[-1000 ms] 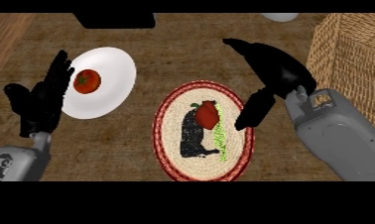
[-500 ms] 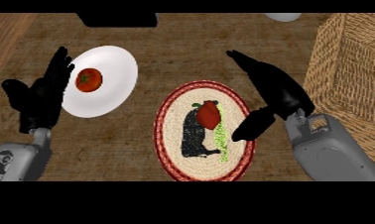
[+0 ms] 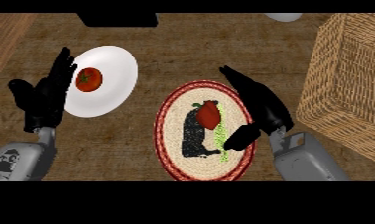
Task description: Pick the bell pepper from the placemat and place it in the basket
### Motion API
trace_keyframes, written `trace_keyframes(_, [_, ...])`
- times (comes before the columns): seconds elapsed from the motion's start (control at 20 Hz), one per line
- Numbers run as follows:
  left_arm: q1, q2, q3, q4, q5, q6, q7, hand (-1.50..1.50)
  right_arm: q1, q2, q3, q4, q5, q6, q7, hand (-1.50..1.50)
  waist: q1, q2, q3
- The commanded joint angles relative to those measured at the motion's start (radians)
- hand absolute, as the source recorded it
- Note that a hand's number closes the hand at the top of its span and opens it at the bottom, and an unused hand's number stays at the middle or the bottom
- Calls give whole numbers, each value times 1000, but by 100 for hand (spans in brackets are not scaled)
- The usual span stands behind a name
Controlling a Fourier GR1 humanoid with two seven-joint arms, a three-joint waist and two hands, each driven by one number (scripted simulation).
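Flat, even, dimmish light thruout; white plate (image 3: 113,67) brightest, counter (image 3: 183,49) looks matte & mid-toned.

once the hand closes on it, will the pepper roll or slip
Probably rolls: the pepper looks rounded, lying on a flat placemat. Its red skin may slip. Likely light, being small beside the right hand.

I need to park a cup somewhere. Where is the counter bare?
Bare counter lies above the placemat, between plate and basket, and below the plate. Crowded: the right robot hand covers the placemat-basket gap; the left robot hand flanks the plate.
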Motion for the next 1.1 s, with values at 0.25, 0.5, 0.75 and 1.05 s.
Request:
trace_keyframes(0.25, [1,-54,69,97,-53,-72,-76,0,6,85,-45,22,132,1,-65,-150,-2,0,0])
trace_keyframes(0.5, [-26,-72,68,-9,-95,-56,59,0,122,138,-6,39,201,-51,-143,-150,-2,-1,0])
trace_keyframes(0.75, [-23,-90,124,-1,-119,-98,37,0,108,180,-57,85,241,-29,-188,-150,-1,0,0])
trace_keyframes(1.05, [16,-147,105,-92,-148,-85,83,0,49,248,-81,197,303,-47,-183,-150,2,0,0])
